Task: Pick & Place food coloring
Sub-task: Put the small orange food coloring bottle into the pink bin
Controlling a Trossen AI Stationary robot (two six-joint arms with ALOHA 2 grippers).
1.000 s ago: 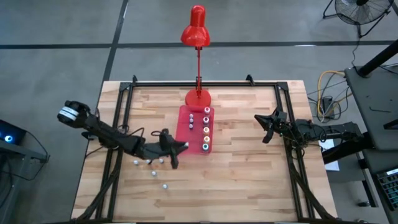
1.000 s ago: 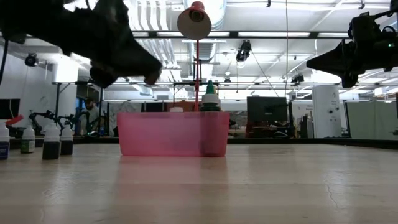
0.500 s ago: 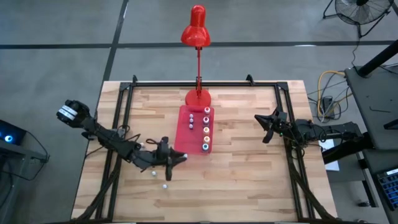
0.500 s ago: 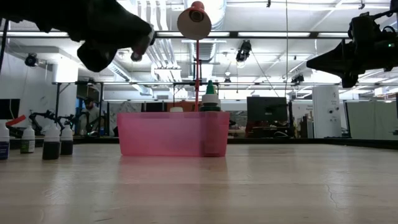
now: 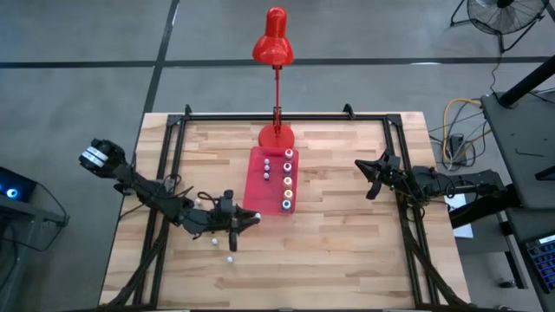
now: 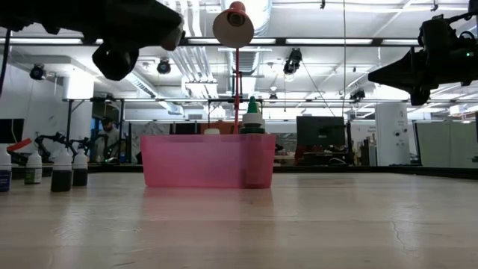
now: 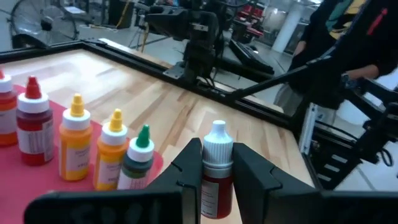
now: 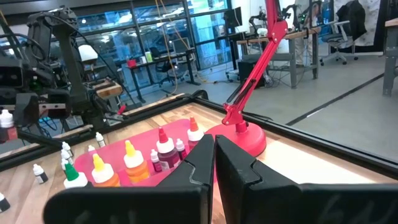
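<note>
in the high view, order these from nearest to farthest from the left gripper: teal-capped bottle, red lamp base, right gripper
1. Teal-capped bottle, at the tray's near end, just right of the left gripper, which holds a small white-capped bottle.
2. Red lamp base, beyond the tray's far end.
3. Right gripper, waiting shut over the table's right side.

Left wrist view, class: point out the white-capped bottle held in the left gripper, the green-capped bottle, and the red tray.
White-capped bottle point(image 7: 217, 144): left wrist view, on its ribbed white cap.
Left gripper point(image 7: 217, 180): left wrist view, between its fingertips.
Green-capped bottle point(image 7: 143, 138): left wrist view, on its green cap.
Red tray point(image 7: 154, 163): left wrist view, on its bare corner.
</note>
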